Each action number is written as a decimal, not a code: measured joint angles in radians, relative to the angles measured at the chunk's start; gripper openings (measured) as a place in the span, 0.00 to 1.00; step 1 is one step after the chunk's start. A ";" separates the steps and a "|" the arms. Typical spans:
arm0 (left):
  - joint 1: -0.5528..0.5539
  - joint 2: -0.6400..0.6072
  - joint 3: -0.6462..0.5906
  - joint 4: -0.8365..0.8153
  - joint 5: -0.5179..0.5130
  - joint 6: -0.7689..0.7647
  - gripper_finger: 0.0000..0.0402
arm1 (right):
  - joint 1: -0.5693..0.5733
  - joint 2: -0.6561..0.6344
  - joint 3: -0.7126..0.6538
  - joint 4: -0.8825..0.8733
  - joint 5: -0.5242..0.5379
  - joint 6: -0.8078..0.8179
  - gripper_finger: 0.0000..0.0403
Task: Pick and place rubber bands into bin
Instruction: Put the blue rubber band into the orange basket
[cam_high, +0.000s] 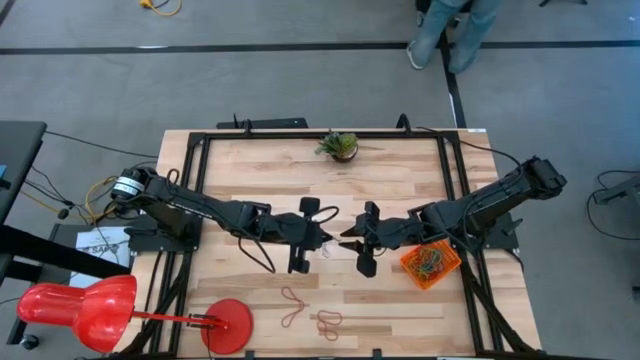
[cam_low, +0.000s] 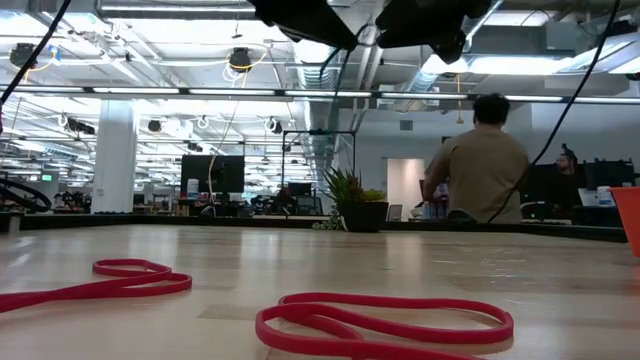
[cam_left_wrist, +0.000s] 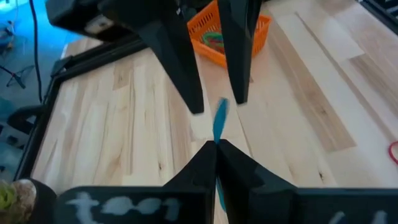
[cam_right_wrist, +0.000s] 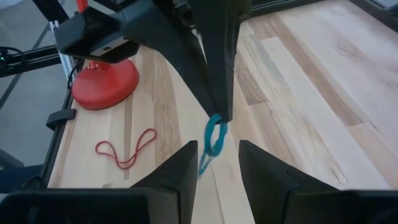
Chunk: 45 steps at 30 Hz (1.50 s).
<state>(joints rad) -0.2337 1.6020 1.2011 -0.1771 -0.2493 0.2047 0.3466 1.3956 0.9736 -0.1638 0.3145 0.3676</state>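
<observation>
We hold: one blue band (cam_right_wrist: 214, 138), long axis vertical, pinched in left end effector (cam_left_wrist: 215, 144); right end effector (cam_right_wrist: 214, 163) wide around it; bin (cam_high: 432, 264) near.

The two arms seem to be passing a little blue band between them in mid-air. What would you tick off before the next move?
1. Left gripper shut on the thin grey-blue rubber band: ok.
2. Right gripper, jaws open, one on each side of the hanging band: ok.
3. Band lifted clear of the light wooden table: ok.
4. Small orange translucent plastic bin in place beside the right arm, bands already inside: ok.
5. Red rubber bands near the table's front edge not yet collected: not ok.
6. Whether the right jaws are already touching the band: cannot tell.
</observation>
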 joint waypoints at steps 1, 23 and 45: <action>0.000 0.000 0.000 0.010 0.000 0.007 0.00 | 0.000 0.000 0.000 0.000 0.000 0.000 0.28; 0.000 0.000 0.000 0.078 0.010 0.037 0.00 | -0.008 0.000 0.000 0.000 -0.002 0.000 0.03; 0.000 0.000 0.000 0.058 0.008 0.000 0.28 | -0.005 0.000 0.000 -0.104 0.000 0.179 0.00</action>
<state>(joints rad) -0.2340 1.6024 1.2015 -0.1189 -0.2409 0.2048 0.3416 1.3956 0.9733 -0.2680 0.3141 0.5466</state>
